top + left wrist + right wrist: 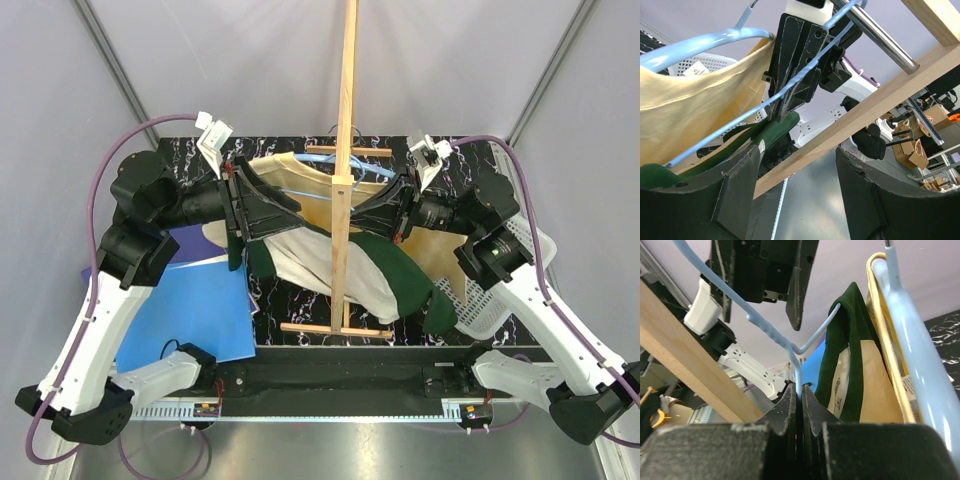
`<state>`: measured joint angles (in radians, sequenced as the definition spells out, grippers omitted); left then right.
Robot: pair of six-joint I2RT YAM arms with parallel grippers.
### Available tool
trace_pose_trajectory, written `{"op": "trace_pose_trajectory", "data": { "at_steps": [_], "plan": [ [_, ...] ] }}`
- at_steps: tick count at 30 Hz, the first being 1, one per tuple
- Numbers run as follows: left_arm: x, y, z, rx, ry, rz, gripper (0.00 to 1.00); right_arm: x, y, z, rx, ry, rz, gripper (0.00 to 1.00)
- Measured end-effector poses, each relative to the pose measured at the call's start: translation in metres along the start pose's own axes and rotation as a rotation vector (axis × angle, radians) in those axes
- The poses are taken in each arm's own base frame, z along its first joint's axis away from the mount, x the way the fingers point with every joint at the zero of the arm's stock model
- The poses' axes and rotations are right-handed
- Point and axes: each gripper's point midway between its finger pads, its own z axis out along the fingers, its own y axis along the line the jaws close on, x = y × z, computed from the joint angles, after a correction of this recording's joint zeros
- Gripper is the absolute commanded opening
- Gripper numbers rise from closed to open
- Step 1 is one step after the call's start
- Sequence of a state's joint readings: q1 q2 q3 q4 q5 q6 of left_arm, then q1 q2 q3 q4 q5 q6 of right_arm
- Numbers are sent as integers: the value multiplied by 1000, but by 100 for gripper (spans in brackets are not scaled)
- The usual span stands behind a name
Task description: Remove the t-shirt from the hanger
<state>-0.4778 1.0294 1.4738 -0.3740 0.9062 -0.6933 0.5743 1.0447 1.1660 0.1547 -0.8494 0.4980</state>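
A green and cream t-shirt (300,262) droops from a thin light-blue wire hanger (772,332) beside the wooden rack's pole (345,150). My right gripper (799,390) is shut on that wire just below its bend, and the green t-shirt (840,355) hangs right next to it. From the left my left gripper (797,150) stands open, facing the right gripper (795,65), with nothing between its fingers; the wire hanger (790,87) and green cloth (775,132) pass just above its left finger. In the top view both grippers (305,215) (355,222) meet near the pole.
A yellow shirt (885,385) hangs on a thicker light-blue hanger (910,330) close behind. A wooden crossbeam (865,115) and a metal rod (880,35) run above the left gripper. A blue sheet (195,300) lies at the left, a white basket (500,300) at the right.
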Motion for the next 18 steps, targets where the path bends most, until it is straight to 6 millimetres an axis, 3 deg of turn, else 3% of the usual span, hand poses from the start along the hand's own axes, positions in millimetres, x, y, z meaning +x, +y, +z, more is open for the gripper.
{"op": "trace_pose_trajectory", "data": {
  "at_steps": [8, 18],
  "plan": [
    [0, -6, -4, -7, 6, -1, 65, -8, 11, -2, -36, -41, 1, 0],
    [-2, -12, -8, -9, -1, 15, 66, -15, 14, -24, 4, -96, -4, 0]
  ]
}}
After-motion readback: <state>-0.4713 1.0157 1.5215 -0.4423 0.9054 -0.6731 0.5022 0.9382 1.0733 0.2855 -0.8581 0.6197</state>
